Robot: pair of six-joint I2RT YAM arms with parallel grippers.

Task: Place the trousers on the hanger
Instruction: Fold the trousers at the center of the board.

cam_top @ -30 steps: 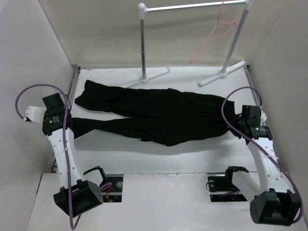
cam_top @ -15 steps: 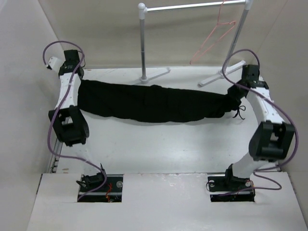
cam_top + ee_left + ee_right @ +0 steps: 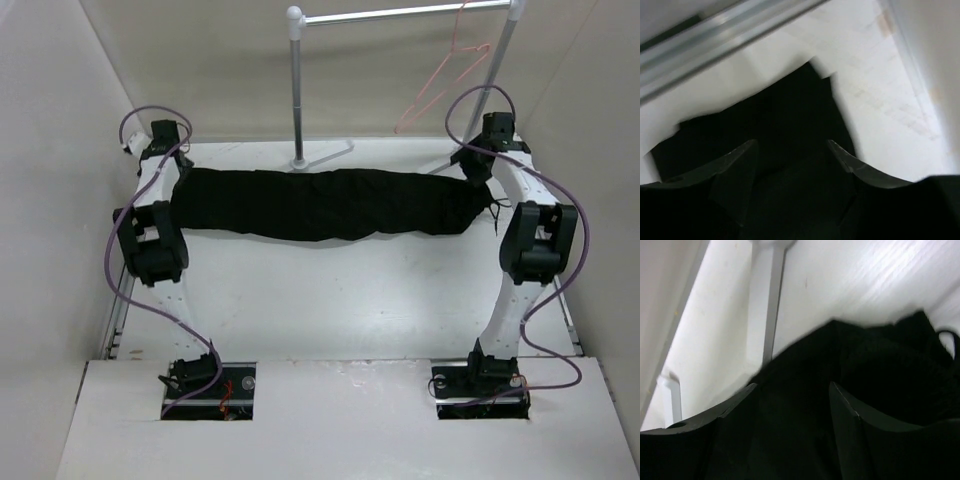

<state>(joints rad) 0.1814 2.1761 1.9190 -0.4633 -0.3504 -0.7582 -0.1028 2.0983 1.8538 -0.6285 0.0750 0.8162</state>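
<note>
- Across far half of white table [image 3: 330, 290], just in front of rack: plain black soft-fabric long trousers [image 3: 320, 205], pulled into one long band running left-right, an end near each open gripper.
- Drawn out like this, prob. so cloth is one straight, manageable strip instead of a loose heap – easier to feed over a thin bar. Slight bend mid-band. Can't tell if it's fully off the table.
- Left gripper [image 3: 176, 178] is open by the left end. Wrist cam shows fingers [image 3: 735, 162] apart w/ black cloth below the gap, i.e. clamped on nothing.
- Right gripper [image 3: 480, 172] is open over the right end, where a thin cord lies, so prob. the waist. Its wrist cam: fingers [image 3: 850, 415] likewise apart over a thick bunch of cloth.
- Both arms reach far forward, elbows high, grippers well apart; neither keeps any tension on the cloth.
- Thin pink wire hanger [image 3: 430, 98] hangs tilted by its hook from the rail's right end, above and behind the right gripper, apart from the trousers. No cloth on it yet.
- White metal rack w/ tube rail [image 3: 297, 90]: feet on the table just behind the band; one foot shows in right wrist view.
- Judgement: re-grip stage. Next move needs the grippers to take hold of the cloth again. Risk: the free-hanging hanger swinging away on contact.
</note>
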